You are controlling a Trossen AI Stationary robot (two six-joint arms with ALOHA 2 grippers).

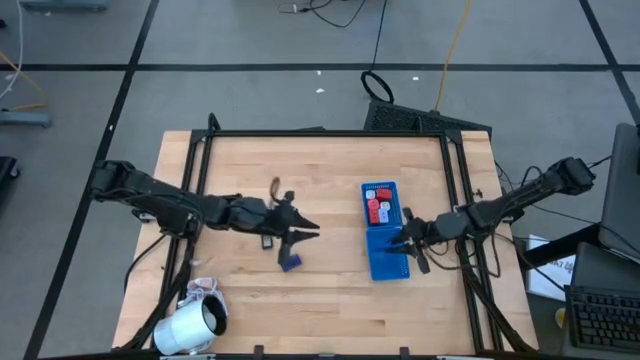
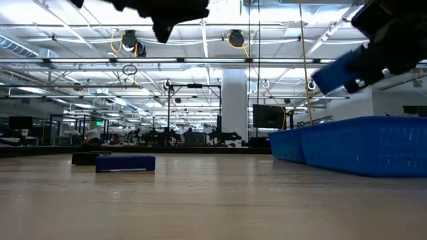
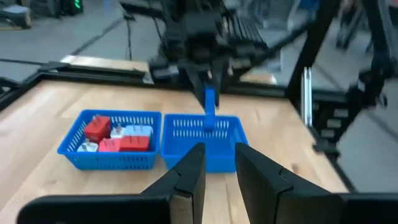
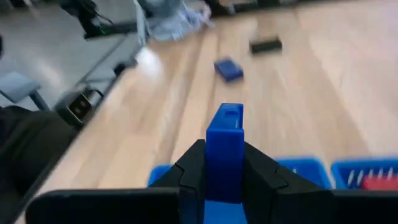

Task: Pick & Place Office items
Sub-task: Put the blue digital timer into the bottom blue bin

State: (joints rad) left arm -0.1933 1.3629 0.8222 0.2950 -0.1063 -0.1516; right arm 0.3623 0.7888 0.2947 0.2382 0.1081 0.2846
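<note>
A long blue tray (image 1: 384, 262) lies on the right half of the table. Its far compartment holds red, white and light blue blocks (image 3: 118, 137). My right gripper (image 1: 405, 243) hovers over the tray's near compartment (image 3: 205, 140), shut on a blue block (image 4: 225, 146). A dark blue block (image 1: 291, 262) and a black block (image 1: 268, 241) lie flat on the wood near the table's middle. My left gripper (image 3: 219, 171) hangs open high above and beyond these two, pointing at the tray and touching nothing. My right gripper pinches the blue block between its two fingers (image 4: 189, 171), gripping its flat sides (image 4: 225, 162). The block's free end (image 4: 229, 115) sticks out past the fingertips. The fingers come from the table's right, slanting down. The block is lifted clear above the tray (image 2: 363, 143), tilted (image 2: 340, 75).
A big white roll (image 1: 190, 325) with crumpled stuff beside it sits at the near left corner. Two small items (image 1: 282, 192) lie on the near side of the left gripper. A black frame rail (image 1: 320, 133) borders the table's far edge. Bare wood (image 1: 330, 300) spreads between the arms and toward the near edge.
</note>
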